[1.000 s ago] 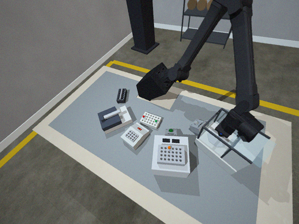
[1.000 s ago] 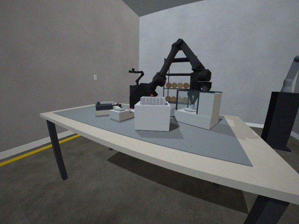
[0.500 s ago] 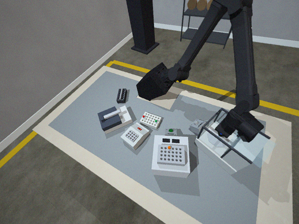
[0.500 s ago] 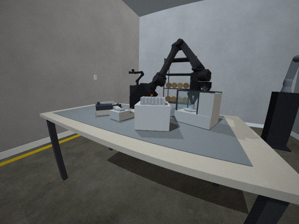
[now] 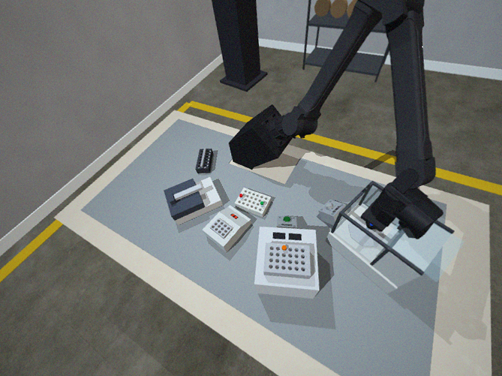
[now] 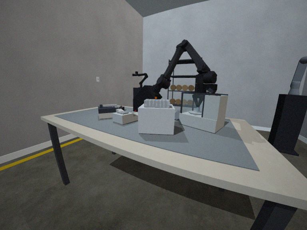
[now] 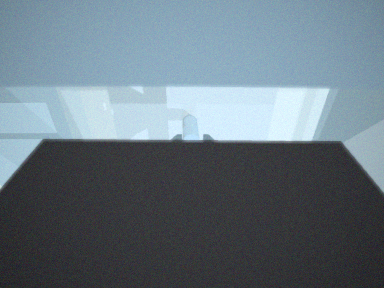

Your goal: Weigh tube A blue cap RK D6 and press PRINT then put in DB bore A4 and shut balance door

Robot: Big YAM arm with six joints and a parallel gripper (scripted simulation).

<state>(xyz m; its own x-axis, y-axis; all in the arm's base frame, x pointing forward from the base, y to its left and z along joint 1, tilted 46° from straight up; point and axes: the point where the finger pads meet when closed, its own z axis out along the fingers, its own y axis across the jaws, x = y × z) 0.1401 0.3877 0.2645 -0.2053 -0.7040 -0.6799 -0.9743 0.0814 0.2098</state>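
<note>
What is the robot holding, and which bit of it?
The blue-capped tube, it seems, held toward its cap end, with the pointed bottom sticking out. Whether it's the cap itself or just below is hidden.

Top and exterior views, both bench-wide

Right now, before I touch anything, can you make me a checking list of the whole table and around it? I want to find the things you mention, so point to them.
Surface: grey mat (image 5: 136,171) (image 6: 198,145) on a pale table (image 5: 256,309) (image 6: 158,165).
Job's things: tube A (image 5: 370,224) (image 6: 198,109) (image 7: 190,127) is inside the balance (image 5: 367,261) (image 6: 197,121) (image 7: 300,115), whose top is open; the rack (image 5: 259,210) (image 6: 136,113) shows red and green caps.
Clutter: nothing seen.
Gripper (image 5: 372,225) (image 6: 197,106) (image 7: 191,137): shut on tube A, pointing down.
Cables: nothing seen.
Surroundings: a shelf (image 5: 309,20) (image 6: 183,76) stands behind.
</note>
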